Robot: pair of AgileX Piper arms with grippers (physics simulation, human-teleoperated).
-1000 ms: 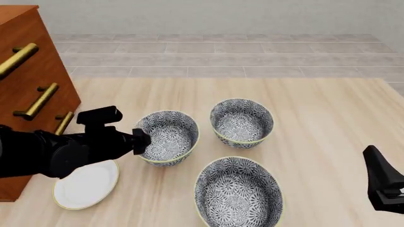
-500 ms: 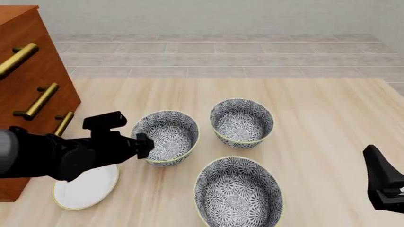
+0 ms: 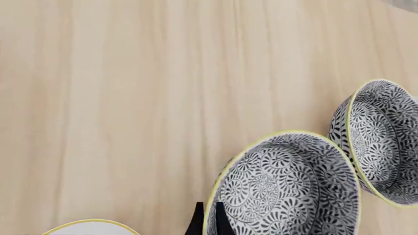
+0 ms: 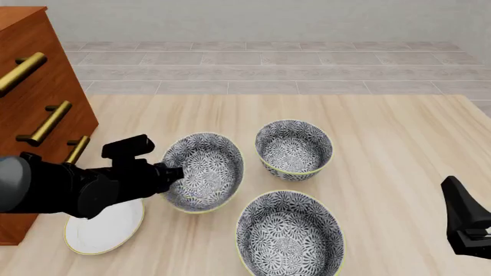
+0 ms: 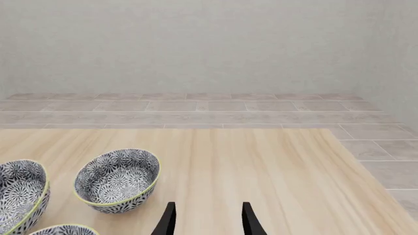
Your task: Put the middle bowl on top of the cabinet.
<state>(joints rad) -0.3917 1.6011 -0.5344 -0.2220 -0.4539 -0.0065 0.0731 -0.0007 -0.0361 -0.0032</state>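
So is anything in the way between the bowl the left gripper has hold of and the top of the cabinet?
Nothing visible blocks it. The left gripper pinches the rim of the middle bowl, already tilted. The cabinet stands just left of it; only the white plate lies nearby, flat and low. The cabinet's top is mostly out of frame.

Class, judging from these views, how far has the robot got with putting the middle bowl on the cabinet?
Done: the left pincer grips the middle bowl by its rim. In hand: the bowl sits tilted, apparently starting to lift. Left: carrying it onto the cabinet, whose top holds no bowl where visible. The right pincer is open, idle.
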